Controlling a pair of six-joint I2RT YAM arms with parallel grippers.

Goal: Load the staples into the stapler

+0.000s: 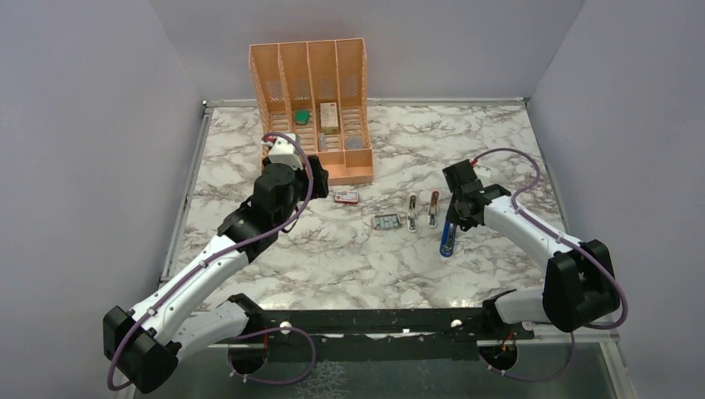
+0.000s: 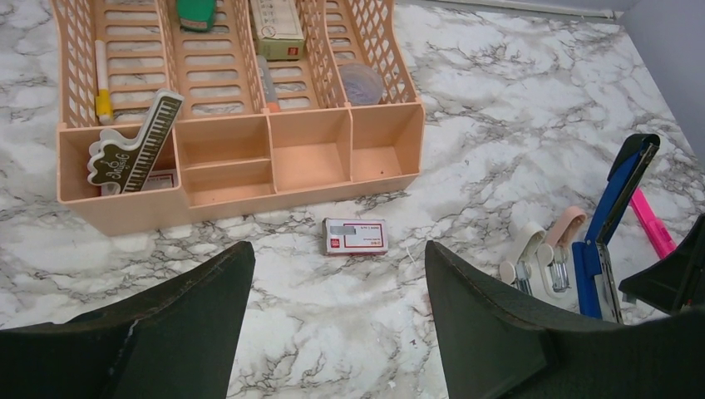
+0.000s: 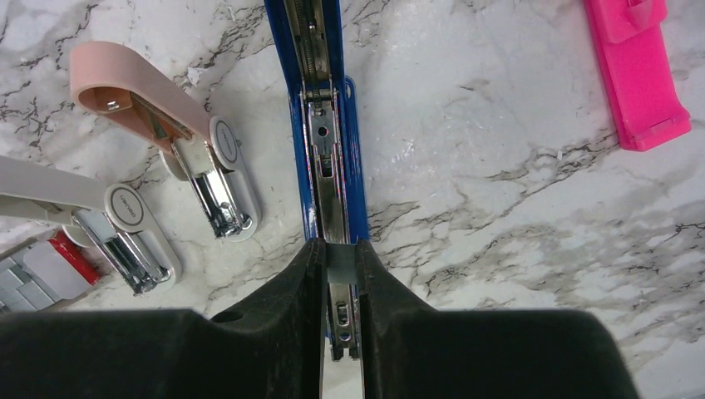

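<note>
The right gripper (image 3: 341, 251) pinched by its flat sides a strip of staples (image 3: 341, 264), probably light and easy to break, over the open stapler (image 3: 332, 150) right of the middle of the table (image 1: 332, 258); the left gripper (image 2: 337, 266) stood with its jaws wide apart.

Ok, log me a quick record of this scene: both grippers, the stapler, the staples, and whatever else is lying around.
left gripper: open, empty, pointed toward the sleeve
right gripper: shut on a strip of staples, over the stapler's metal channel
stapler: blue, hinged open, base on the table
staples: in a grey tray, between sleeve and white stapler
sleeve: red and white, on the table in front of the organizer
organizer: orange, at the back
white stapler: open, beside the pink stapler
pink stapler: open, left of the stapler
pink item: right of the stapler
</note>
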